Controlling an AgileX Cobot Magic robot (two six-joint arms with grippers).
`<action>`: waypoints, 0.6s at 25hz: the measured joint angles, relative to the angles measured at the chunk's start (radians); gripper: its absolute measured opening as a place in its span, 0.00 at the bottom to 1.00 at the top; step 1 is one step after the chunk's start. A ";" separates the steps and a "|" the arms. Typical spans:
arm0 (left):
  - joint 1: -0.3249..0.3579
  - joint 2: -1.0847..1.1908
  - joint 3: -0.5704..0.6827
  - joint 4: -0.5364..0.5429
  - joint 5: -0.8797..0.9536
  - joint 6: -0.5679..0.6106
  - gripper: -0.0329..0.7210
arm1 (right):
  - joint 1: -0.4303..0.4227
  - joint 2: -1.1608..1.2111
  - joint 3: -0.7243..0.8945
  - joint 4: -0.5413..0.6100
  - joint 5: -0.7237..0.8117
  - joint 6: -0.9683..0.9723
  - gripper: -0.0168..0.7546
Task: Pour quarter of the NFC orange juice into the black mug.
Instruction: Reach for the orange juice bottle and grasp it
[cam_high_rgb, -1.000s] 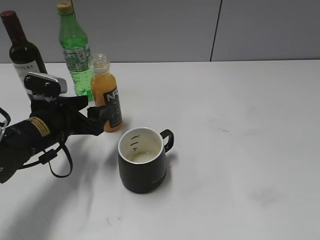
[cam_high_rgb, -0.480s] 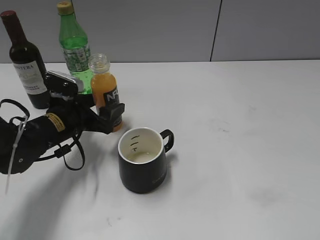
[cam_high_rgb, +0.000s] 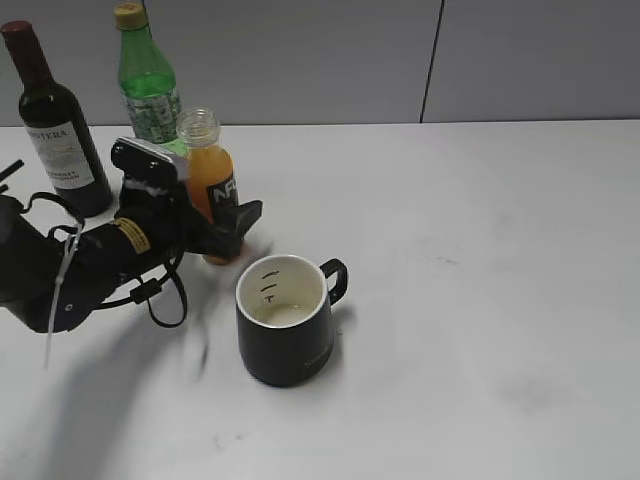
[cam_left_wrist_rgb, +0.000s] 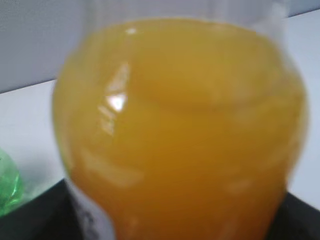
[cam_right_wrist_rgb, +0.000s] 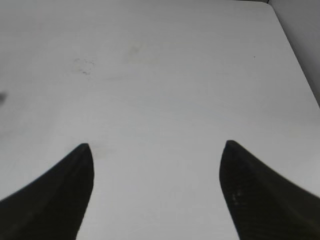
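The NFC orange juice (cam_high_rgb: 207, 168) stands upright and uncapped at the back left of the white table; it fills the left wrist view (cam_left_wrist_rgb: 180, 130). My left gripper (cam_high_rgb: 224, 226) is open, with its black fingers on either side of the bottle's lower body. I cannot tell whether they touch it. The black mug (cam_high_rgb: 285, 340) stands in front and to the right of the bottle, its handle pointing right and its white inside showing small black marks. My right gripper (cam_right_wrist_rgb: 156, 150) is open and empty above bare table; it does not show in the exterior view.
A tall green bottle with a yellow cap (cam_high_rgb: 148, 95) stands just behind the juice. A dark wine bottle (cam_high_rgb: 55, 140) stands at the far left. A grey wall runs behind the table (cam_high_rgb: 480, 250).
My left arm has moved forward and to the right, and its fingers have slid around the juice bottle. The bottle and the mug have not moved.
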 joint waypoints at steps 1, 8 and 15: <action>0.000 0.005 -0.007 0.000 0.000 0.001 0.88 | 0.000 0.000 0.000 0.000 0.000 0.000 0.79; 0.000 0.022 -0.034 0.007 -0.001 0.003 0.87 | 0.000 0.000 0.000 0.000 0.000 0.000 0.79; 0.000 0.026 -0.039 0.010 -0.003 0.011 0.78 | 0.000 0.000 0.000 0.000 0.000 0.000 0.79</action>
